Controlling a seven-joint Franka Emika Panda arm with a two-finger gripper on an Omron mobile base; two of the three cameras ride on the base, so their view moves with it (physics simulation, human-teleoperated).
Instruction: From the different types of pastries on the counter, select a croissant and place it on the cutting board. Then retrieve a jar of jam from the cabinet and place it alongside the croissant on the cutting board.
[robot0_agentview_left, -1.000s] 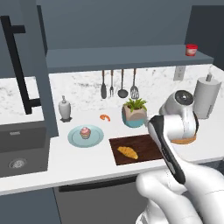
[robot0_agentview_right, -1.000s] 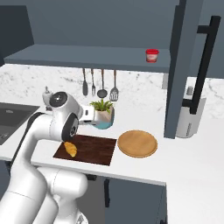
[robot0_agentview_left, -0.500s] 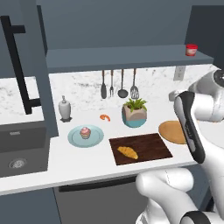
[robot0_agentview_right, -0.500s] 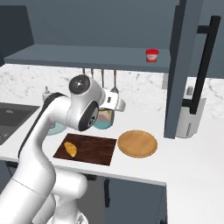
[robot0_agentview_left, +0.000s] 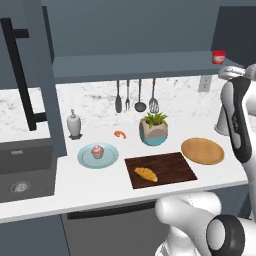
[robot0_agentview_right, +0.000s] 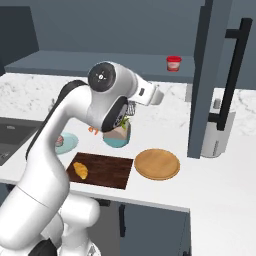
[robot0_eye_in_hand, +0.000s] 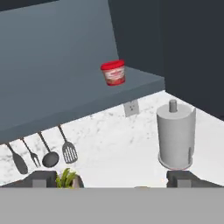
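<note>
I have the gripper (robot0_eye_in_hand: 112, 179) raised well above the counter (robot0_agentview_left: 100, 187), and in the hand view its two finger tips (robot0_eye_in_hand: 43, 178) stand far apart with nothing between them, so the jaws are open and empty. The jar of jam (robot0_eye_in_hand: 113, 72) is ahead of the gripper and higher, sitting upright near the end of the slate ledge of the cabinet (robot0_eye_in_hand: 65, 100); it is well apart from the tips. In the right base view I see the same jar (robot0_agentview_right: 173, 63) beyond and to the right of the hand.

Beyond the gripper's right tip stands the grey paper-towel roll (robot0_eye_in_hand: 175, 135) on the counter. Just beside its left tip, on the inner side, I see the green leaves of the potted plant (robot0_eye_in_hand: 66, 177), and above those the hanging utensils (robot0_eye_in_hand: 43, 153) under the ledge.

Far below and behind the gripper, the croissant (robot0_agentview_left: 145, 174) lies on the left part of the cutting board (robot0_agentview_left: 175, 167). The round wooden disc (robot0_agentview_left: 202, 150) sits just beside the board's right end. The pink cupcake (robot0_agentview_left: 97, 151) stands on a pale blue plate (robot0_agentview_left: 85, 159), left of the board, with a small orange item (robot0_agentview_left: 120, 134) near it
</note>
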